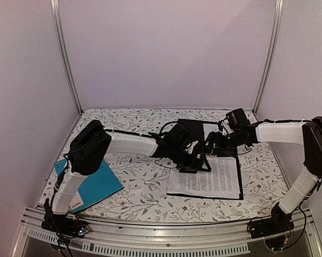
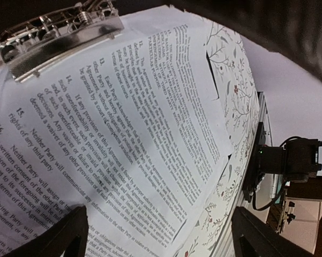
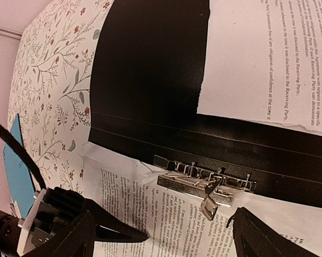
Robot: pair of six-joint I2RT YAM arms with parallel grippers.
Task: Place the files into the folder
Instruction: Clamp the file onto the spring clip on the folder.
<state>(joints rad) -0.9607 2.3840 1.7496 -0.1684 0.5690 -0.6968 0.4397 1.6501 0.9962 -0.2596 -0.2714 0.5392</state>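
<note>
The black folder [image 1: 192,127] lies open in the middle of the table. The files [image 1: 209,181], white printed sheets, lie on its near half with their top edge under the silver clip [image 3: 203,184]; the clip's lever stands up. Another printed sheet [image 3: 273,59] lies on the far half. My left gripper [image 1: 192,165] is open just above the files [image 2: 128,139], the clip [image 2: 59,32] beyond. My right gripper [image 1: 215,145] is open and empty above the clip and the folder's spine [image 3: 150,69].
A teal-blue folder [image 1: 91,184] lies at the near left under the left arm; it also shows in the right wrist view [image 3: 16,160]. The table has a floral cloth [image 1: 144,182]. The right arm's base [image 2: 284,160] stands at the near edge. Cage posts and walls stand around.
</note>
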